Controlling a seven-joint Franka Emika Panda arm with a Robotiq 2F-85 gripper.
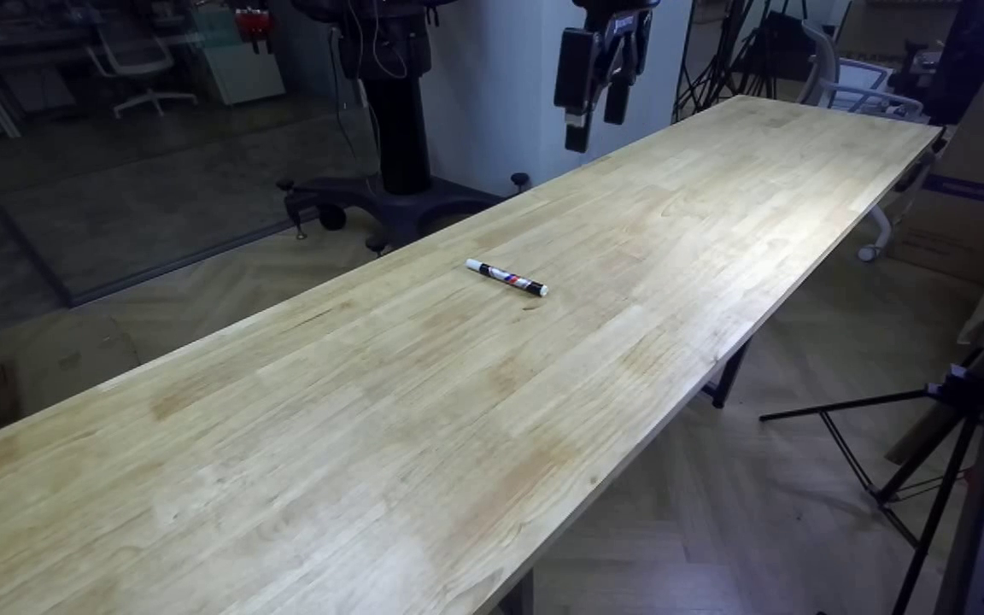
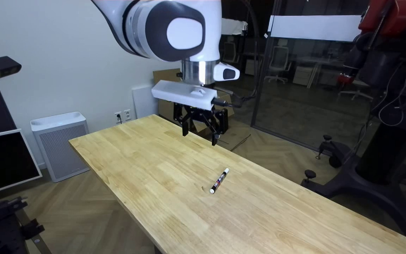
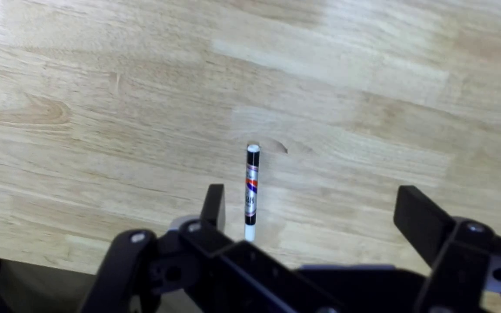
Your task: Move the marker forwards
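Observation:
The marker is a thin black pen with a printed silvery label and white ends. It lies flat on the wooden table, and also shows in an exterior view and in the wrist view. My gripper is open and empty, and hangs above the table, apart from the marker. It also shows high up in an exterior view. In the wrist view my gripper's fingers are wide apart. The marker appears between them, nearer the left finger, with its white cap toward the gripper body.
The long wooden table runs through both exterior views, and its edge shows at the wrist view's lower left. A dark wheeled stand is beside the table. A tripod and a white air purifier stand on the floor.

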